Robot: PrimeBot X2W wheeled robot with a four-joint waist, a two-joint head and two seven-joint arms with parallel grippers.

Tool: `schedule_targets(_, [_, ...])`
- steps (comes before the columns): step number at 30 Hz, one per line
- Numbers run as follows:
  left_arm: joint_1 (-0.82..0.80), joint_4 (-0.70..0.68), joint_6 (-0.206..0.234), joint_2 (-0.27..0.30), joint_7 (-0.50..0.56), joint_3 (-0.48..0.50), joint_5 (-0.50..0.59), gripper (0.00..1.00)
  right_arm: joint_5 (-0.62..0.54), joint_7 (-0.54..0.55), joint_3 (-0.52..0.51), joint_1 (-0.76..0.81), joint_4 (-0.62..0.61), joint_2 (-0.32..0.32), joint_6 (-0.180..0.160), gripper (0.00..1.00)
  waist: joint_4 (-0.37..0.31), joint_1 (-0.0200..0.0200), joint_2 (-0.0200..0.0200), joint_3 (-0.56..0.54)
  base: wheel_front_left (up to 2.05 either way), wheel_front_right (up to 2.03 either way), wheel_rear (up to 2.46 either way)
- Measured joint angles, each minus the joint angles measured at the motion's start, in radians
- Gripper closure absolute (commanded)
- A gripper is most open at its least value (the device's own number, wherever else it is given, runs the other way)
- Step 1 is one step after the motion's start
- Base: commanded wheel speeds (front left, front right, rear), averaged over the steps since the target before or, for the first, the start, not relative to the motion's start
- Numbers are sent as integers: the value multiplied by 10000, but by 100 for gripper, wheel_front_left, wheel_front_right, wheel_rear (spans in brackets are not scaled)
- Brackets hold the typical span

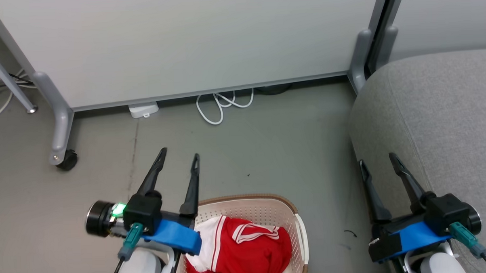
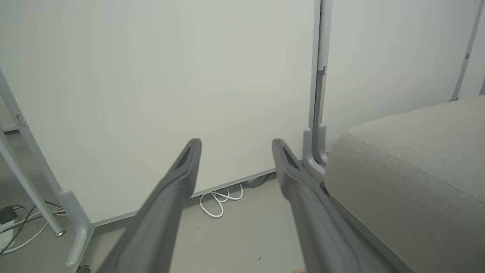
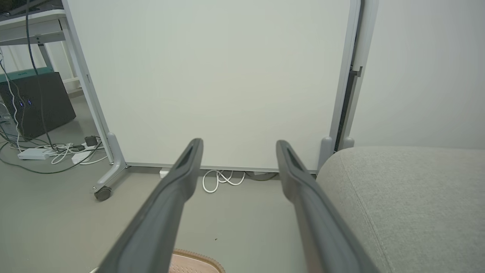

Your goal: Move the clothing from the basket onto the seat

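Red clothing point(image 1: 241, 249) with white stripes lies bunched in the cream basket point(image 1: 286, 205) on the floor at the bottom centre of the head view. My left gripper point(image 1: 179, 155) hovers open just left of the basket, fingers pointing away over bare floor. My right gripper point(image 1: 377, 159) stands open at the left edge of the light grey seat point(image 1: 440, 117), nothing between its fingers. The left wrist view looks past my left gripper point(image 2: 235, 144) to the seat point(image 2: 413, 167) at right. In the right wrist view, my right gripper point(image 3: 239, 144) is to the right of the basket rim point(image 3: 197, 258), the seat point(image 3: 409, 197) beside it.
A pale grey wheeled partition panel point(image 1: 191, 45) closes off the far side, its castor foot point(image 1: 66, 159) at left. A coiled white cable point(image 1: 221, 105) and a small white box point(image 1: 144, 109) lie under it. More cables and a dark box point(image 3: 34, 102) sit far left.
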Motion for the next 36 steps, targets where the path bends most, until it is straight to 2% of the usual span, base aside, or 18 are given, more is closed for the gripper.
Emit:
schedule_targets(8, [-1354, 1055, -362, 236, -2, -821, 401, 0, -184, 0, -6, -481, -253, -4, 0, 0, -307, 0, 0, 793, 0, 0, 0])
schedule_targets(19, [-3499, 3498, -481, 552, -12, -2497, 556, 0, -244, -2, 142, -1598, -723, -90, 0, 0, -894, 1, 0, 2578, 0, 0, 0])
schedule_targets(26, [-4741, 5039, -512, 832, -12, -4102, 245, 0, -171, -2, 286, -2220, -978, -198, 0, 0, -1265, 1, 0, 3774, 0, 0, 0])
schedule_targets(36, [-6292, 7450, -514, 853, -12, -6838, -198, 0, -50, -2, 500, -2945, -1294, -322, 0, 0, -1682, 2, 0, 5342, 0, 0, 0])
